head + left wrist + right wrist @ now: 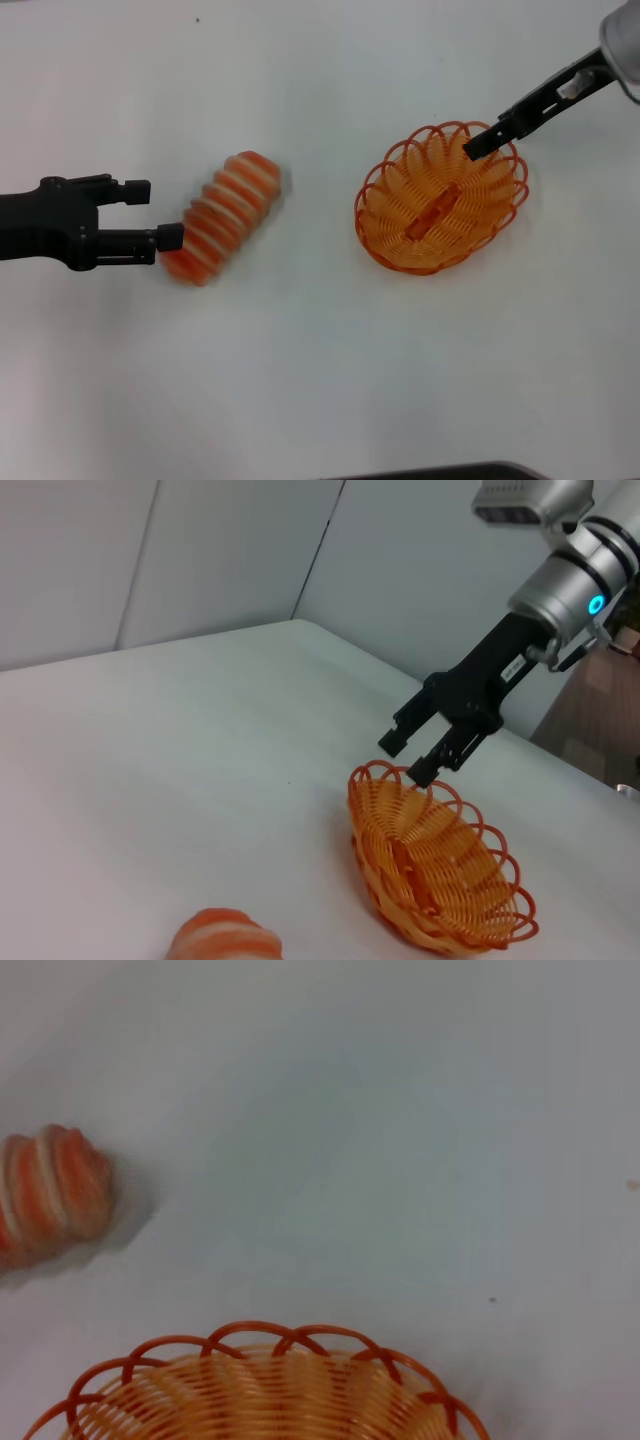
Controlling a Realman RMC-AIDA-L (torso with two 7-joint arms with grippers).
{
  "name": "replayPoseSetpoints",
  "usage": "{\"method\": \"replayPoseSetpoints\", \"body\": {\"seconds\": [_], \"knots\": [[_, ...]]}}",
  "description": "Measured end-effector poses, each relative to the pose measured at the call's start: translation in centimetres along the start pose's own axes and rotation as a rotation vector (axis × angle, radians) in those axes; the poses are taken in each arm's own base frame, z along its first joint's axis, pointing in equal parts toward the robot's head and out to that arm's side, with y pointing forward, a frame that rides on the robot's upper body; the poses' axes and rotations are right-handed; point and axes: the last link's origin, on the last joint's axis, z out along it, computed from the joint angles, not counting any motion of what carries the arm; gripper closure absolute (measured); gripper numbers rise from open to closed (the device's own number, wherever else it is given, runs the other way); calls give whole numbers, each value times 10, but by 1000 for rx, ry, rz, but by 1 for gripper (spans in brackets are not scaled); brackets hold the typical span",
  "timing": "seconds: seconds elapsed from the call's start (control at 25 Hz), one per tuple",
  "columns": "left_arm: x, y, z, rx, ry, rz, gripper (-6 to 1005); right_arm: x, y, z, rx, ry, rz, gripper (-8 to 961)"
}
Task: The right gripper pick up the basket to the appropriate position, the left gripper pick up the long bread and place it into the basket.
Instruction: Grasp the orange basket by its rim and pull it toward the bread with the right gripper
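Observation:
The long bread (225,230), orange-brown with cream ridges, lies slantwise on the white table left of centre. My left gripper (155,213) is open just left of it, and one fingertip (170,237) is at the loaf's near end. The loaf is not between the jaws. The orange wire basket (400,180) stands on the table to the right and has nothing in it. My right gripper (480,142) is open at the basket's far right rim. In the left wrist view the right gripper (408,758) hangs just over the basket's (440,880) rim. The bread's tip (225,938) shows there too.
The white table (320,380) stretches all around both things. A dark edge (440,472) shows at the front. The right wrist view shows the basket's rim (270,1335) and the bread's end (50,1190) farther off.

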Motion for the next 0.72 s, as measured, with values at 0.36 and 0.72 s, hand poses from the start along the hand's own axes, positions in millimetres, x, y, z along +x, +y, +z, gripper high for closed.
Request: {"method": "replayPoseSetpoints", "body": {"seconds": [0.36, 0.72], "knots": [[-1, 0, 0, 3, 0, -1, 129, 1, -2, 23, 45, -4, -3, 300], [-3, 0, -1, 7, 1, -5, 130, 5, 0, 26, 31, 14, -11, 596]]}}
